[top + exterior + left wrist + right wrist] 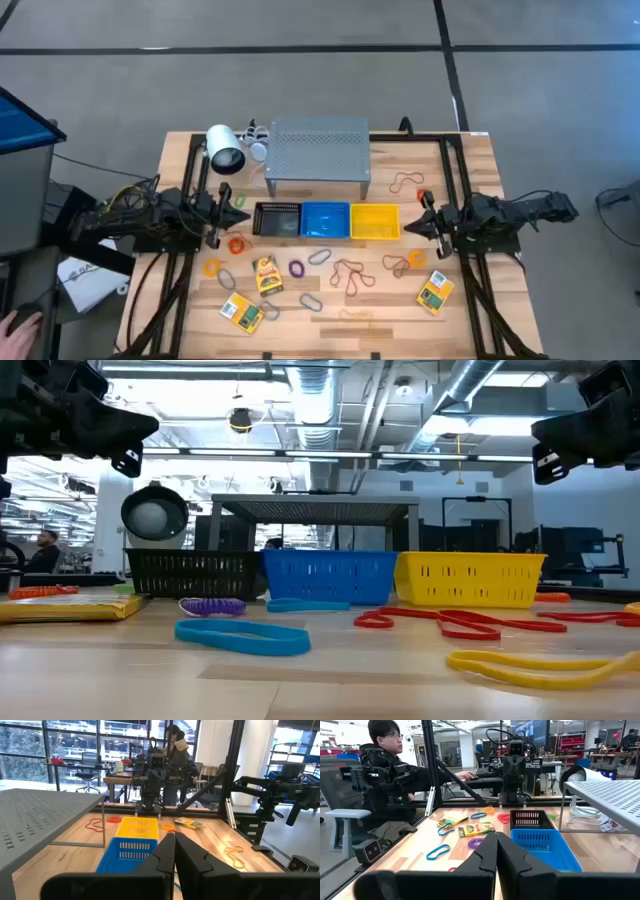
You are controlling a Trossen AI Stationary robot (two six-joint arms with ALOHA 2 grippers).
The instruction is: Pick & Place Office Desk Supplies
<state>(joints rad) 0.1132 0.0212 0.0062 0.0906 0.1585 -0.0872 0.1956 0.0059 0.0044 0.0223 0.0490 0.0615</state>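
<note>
Left gripper point(243, 214) is sitting with fingers pressed together, gripping nothing, hovering beside the black bin point(277, 218). Right gripper point(413, 224) is doing likewise beside the yellow bin point(375, 221). Crayon packs point(266, 275), band loops point(350, 274) and clips point(311, 301) are lying loose on the table point(500, 300) in front of the bins.

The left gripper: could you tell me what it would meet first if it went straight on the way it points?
Probably nothing low: the left gripper, fingers shut, points across the table above the black bin, blue bin and yellow bin. The right gripper faces it beyond; depth is unclear.
</note>
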